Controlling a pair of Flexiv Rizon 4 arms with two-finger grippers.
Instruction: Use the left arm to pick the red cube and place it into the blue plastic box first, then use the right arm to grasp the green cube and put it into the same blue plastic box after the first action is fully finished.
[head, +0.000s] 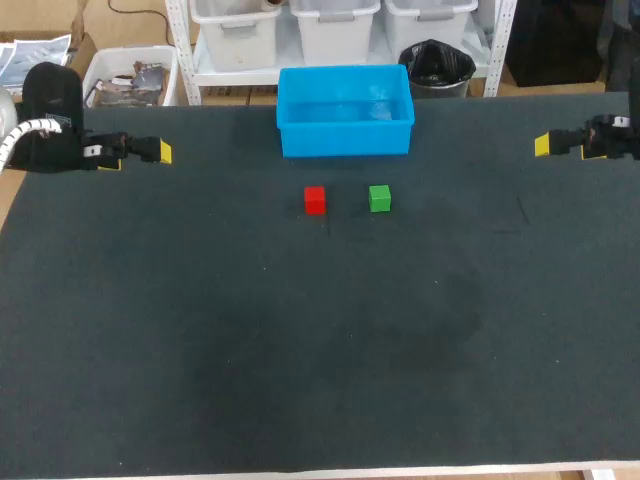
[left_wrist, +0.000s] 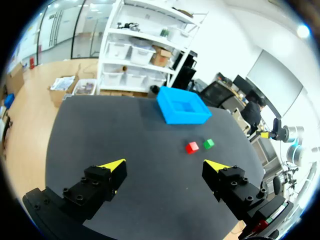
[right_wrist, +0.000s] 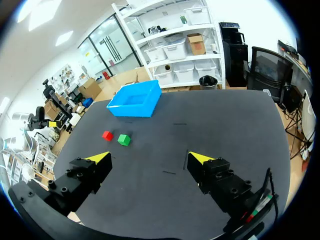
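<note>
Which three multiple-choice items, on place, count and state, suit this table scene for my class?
1. Relative to the open blue plastic box, the small red cube lies: A inside it; B on the black table outside it; C on its rim.
2. Cubes on the table: A one; B two; C three.
3. The left claw is: A open, empty; B shut on the red cube; C shut on the box's rim.
Answers: 1B, it sits on bare tabletop; 2B, red cube beside a small green cube; 3A, yellow tips apart, nothing between.
</note>
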